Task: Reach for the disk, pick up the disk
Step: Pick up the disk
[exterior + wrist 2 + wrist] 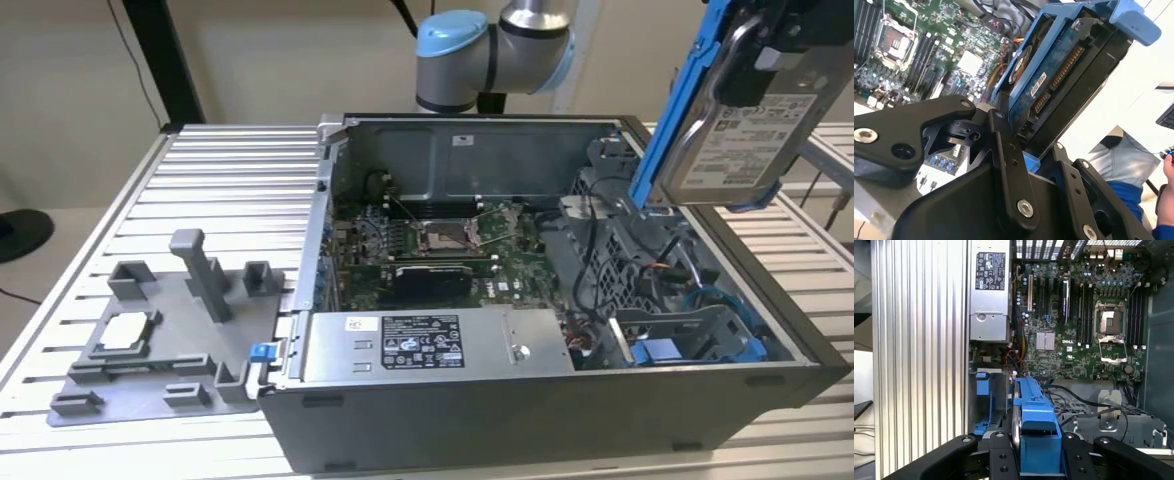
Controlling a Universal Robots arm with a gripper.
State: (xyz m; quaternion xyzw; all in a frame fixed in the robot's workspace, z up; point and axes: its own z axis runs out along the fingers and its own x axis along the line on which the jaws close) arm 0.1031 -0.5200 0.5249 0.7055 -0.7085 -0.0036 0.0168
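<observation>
Pincer [1036,460] was clenched on the disk [747,120], your black fingers [1004,165] pressing its two faces near one end, as both wrist views showed. You had the disk lifted clear and well above the open computer case [561,420], hanging nearly upright over the case's end at the exterior view's right. I judge that grip suited the job: squeezing the flat faces left the blue bracket [1036,410] along the edges free, so it could slide out of its bay without snagging.

In the second wrist view the disk's underside faced the camera, with its circuit board and connector row [1064,70] exposed. The white label [741,135] on its metal face was turned toward the exterior camera; print was there, but too small for me to read.

Below, the empty blue drive bay [694,340] sat in the case's near corner at the exterior view's right, which I take to be where the disk came from. The motherboard [1089,325] lay open with its processor socket [443,238] bare. The power supply [427,345] carried a black-and-white label, also unreadable.

Outside the case, on the ribbed metal surface [227,170], the grey stand [160,330] with upright posts stood at the exterior view's left.

A person's sleeve [1119,165] showed in the second wrist view.
</observation>
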